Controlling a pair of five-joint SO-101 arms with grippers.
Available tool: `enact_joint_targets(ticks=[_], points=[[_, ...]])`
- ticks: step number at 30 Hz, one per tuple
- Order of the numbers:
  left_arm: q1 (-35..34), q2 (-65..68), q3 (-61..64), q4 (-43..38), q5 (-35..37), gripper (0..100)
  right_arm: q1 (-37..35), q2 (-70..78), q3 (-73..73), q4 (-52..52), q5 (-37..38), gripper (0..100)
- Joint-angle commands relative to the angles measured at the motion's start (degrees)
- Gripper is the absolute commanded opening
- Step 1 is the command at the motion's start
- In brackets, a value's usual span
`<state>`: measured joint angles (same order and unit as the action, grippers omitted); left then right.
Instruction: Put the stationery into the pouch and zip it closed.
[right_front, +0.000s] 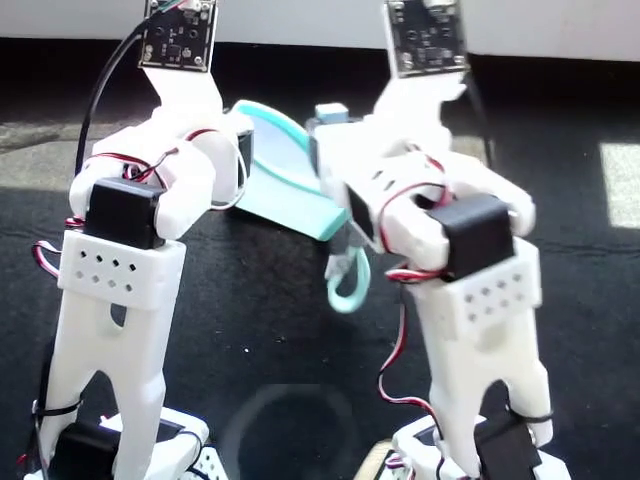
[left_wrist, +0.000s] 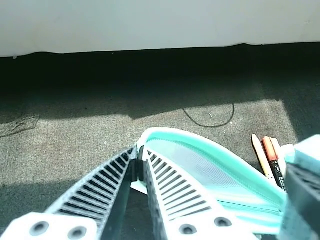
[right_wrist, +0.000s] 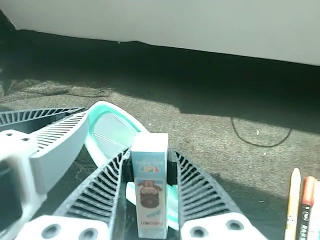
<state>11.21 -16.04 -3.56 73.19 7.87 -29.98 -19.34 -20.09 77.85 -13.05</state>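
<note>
Gripping an eraser (right_wrist: 149, 200), the right hand (right_wrist: 148, 154) hangs by the pouch (left_wrist: 200, 165) the left hand (left_wrist: 139, 151) pinches.

Surface: dark grey felt-like table covering (right_front: 270, 330), partly sunlit. A turquoise mesh pouch (right_front: 290, 185) rests on it. Just beside the pouch lie a cream pencil (left_wrist: 260, 154) and an orange-capped black marker (left_wrist: 273, 161), parallel. Farther off lies a thin dark thread (left_wrist: 210, 126), curled in an open loop.
</note>
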Motion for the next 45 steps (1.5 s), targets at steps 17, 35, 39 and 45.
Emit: enact_joint_targets(ticks=[17,35,39,45], points=[[0.2,0.7,1.5,2.0,0.3,1,-2.4,-1.0,21.2,-30.9,3.7,0.5],[0.2,0.8,1.8,1.6,0.3,1,-5.7,-4.2,23.6,-20.1,5.4,19.9],[0.3,0.8,1.8,1.6,0.3,1,-5.8,-5.1,23.4,-20.1,5.4,20.1],[0.1,0.8,1.8,1.8,0.3,1,-4.2,-5.2,19.3,-19.6,5.5,19.5]])
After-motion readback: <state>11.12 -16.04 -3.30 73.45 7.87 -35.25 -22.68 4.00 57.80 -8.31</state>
